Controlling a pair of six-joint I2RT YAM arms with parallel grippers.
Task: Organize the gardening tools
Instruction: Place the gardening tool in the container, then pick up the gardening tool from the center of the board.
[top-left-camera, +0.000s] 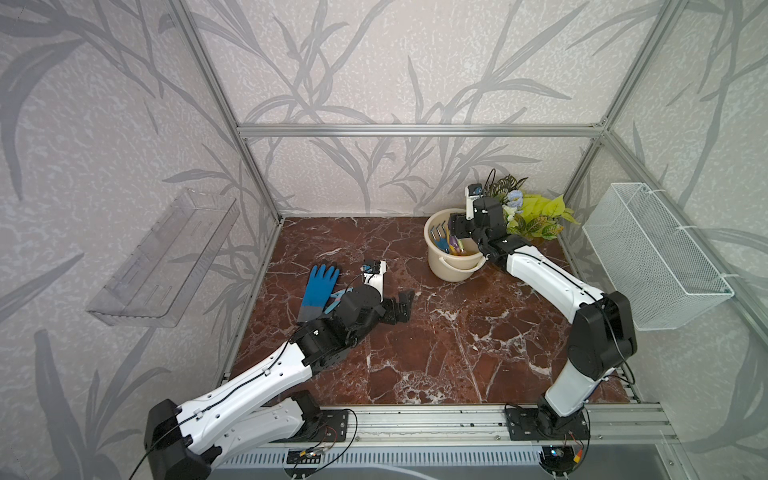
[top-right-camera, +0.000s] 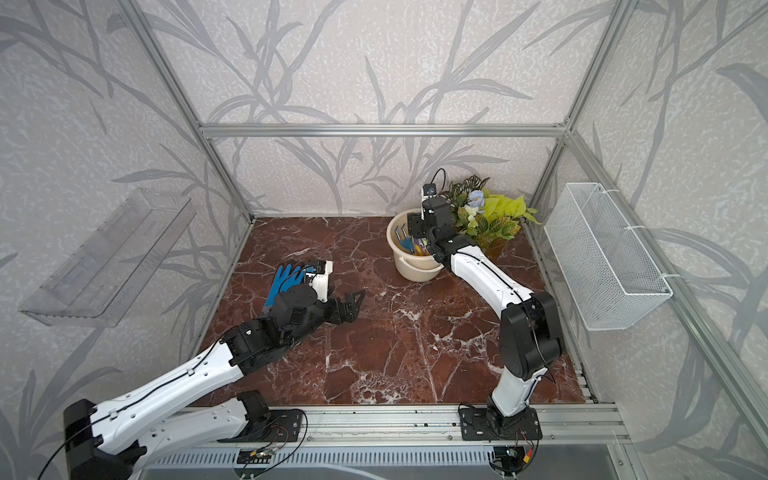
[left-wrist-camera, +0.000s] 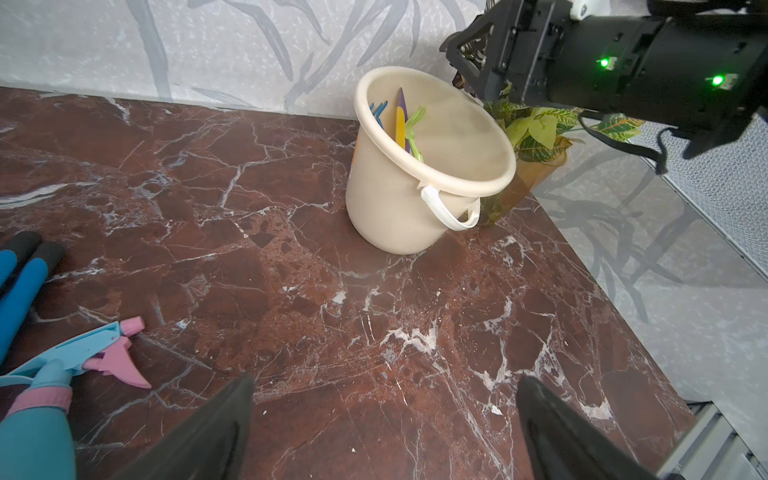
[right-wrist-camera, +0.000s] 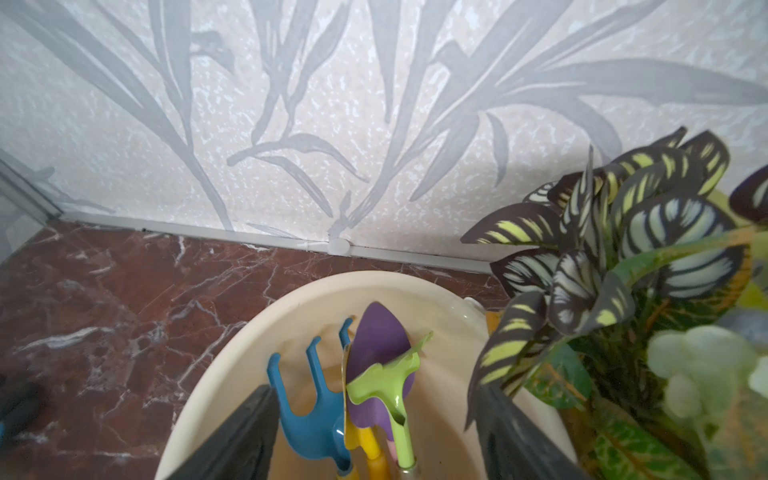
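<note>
The gardening tools stand together inside the cream bucket (top-left-camera: 453, 270) at the back right. From the right wrist I see the blue fork (right-wrist-camera: 307, 411), the purple trowel (right-wrist-camera: 378, 345), the green rake (right-wrist-camera: 386, 382) and the yellow shovel (right-wrist-camera: 368, 444), heads up. My right gripper (right-wrist-camera: 374, 388) hangs over the bucket mouth, open, its fingers (right-wrist-camera: 249, 436) wide on either side of the tools without touching them. In both top views it sits at the bucket's rim (top-left-camera: 455, 226) (top-right-camera: 415, 226). My left gripper (top-left-camera: 405, 305) (left-wrist-camera: 386, 382) is open and empty above the marble tabletop, left of centre.
A blue glove (top-left-camera: 318, 291) and a blue-pink spray bottle (left-wrist-camera: 62, 365) lie beside my left arm. A potted leafy plant (top-left-camera: 536, 216) stands to the right of the bucket. A white wire basket (top-left-camera: 656, 257) hangs on the right wall, a clear shelf (top-left-camera: 166, 257) on the left wall.
</note>
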